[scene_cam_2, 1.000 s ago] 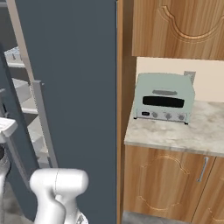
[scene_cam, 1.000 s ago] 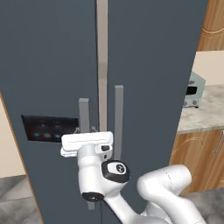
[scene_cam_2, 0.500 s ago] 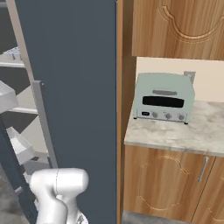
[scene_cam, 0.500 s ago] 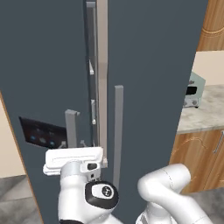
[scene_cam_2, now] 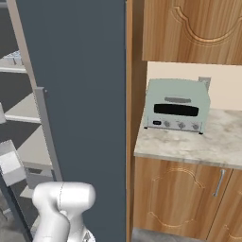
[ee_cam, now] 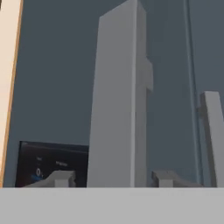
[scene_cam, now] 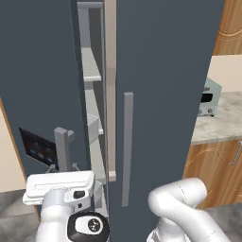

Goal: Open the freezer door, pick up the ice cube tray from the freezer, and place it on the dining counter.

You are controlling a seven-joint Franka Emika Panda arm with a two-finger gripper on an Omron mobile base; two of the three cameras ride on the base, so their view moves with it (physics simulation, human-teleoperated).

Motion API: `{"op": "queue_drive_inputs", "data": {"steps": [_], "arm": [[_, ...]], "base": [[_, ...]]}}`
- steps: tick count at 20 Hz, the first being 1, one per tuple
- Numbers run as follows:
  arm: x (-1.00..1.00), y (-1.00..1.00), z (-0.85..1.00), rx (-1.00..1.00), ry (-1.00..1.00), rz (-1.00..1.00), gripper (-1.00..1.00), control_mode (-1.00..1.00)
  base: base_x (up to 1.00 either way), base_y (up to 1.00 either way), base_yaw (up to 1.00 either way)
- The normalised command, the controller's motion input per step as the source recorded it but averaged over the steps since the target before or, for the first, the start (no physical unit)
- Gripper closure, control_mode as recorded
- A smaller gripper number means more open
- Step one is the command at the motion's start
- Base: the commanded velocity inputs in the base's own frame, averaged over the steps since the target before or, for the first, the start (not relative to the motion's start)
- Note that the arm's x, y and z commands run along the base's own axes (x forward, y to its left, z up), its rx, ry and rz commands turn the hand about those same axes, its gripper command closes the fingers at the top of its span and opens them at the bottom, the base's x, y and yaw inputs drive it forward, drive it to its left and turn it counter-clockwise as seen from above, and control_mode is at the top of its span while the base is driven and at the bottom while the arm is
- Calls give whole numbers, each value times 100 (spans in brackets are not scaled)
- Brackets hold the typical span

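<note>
Hand view: the gripper (ee_cam: 113,179) sits right at the grey handle (ee_cam: 118,105) of the freezer door (ee_cam: 52,78), 1 fingertip (ee_cam: 59,178) on each side of the bar, jaws spread around it. Cannot tell if the pads actually touch the bar, since their ends are cut off at the bottom edge. The handle runs tall and upright between them. Behind it, lower left, is the black dispenser panel (ee_cam: 48,164) with faint blue lights. A 2nd grey handle (ee_cam: 212,135) stands at right.

Left base view: the white hand (scene_cam: 59,186) is low at left, level with the bottom of the handle (scene_cam: 61,146), just below the dispenser panel (scene_cam: 40,151). The freezer door (scene_cam: 42,71) is swung partly out, leaving a gap that shows the freezer (scene_cam: 92,94) interior with light grey shelves (scene_cam: 90,66) stacked up the opening. The plain slate-blue door (scene_cam: 165,71) to the right is shut, its own handle (scene_cam: 126,149) vertical. Ice cube tray not made out in the gap from here. Far right, a wall counter (scene_cam: 217,123) with a pale green toaster oven (scene_cam: 210,97) on it.

Right base view: the arm (scene_cam_2: 61,208) is at lower left, grey shelves (scene_cam_2: 23,113) show at the left edge, and the plain door (scene_cam_2: 75,94) shows its broad front face. Something pale with a grid sits on the top shelf (scene_cam_2: 14,57) at far left, too small and cropped to call. The toaster oven (scene_cam_2: 177,105) sits on the stone wall counter (scene_cam_2: 189,146) over wooden cabinets (scene_cam_2: 179,198).
</note>
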Motion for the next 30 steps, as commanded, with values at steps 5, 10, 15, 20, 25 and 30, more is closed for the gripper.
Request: {"op": "queue_drive_inputs", "data": {"steps": [5, 10, 15, 20, 25, 30], "arm": [[-31, 65, 0, -1, 5, 0, 100, -100], [-15, 48, 0, -2, 1, 0, 100, -100], [-2, 24, 0, 0, 0, 0, 100, -100], [0, 0, 0, 0, 0, 0, -100, -100], [-21, 0, 0, 0, 0, 1, -100, -100], [-39, 0, 1, 0, 0, 6, -100, -100]], "base": [[0, 0, 0], [0, 0, 0], [0, 0, 0], [0, 0, 0], [0, 0, 0], [0, 0, 0]]}}
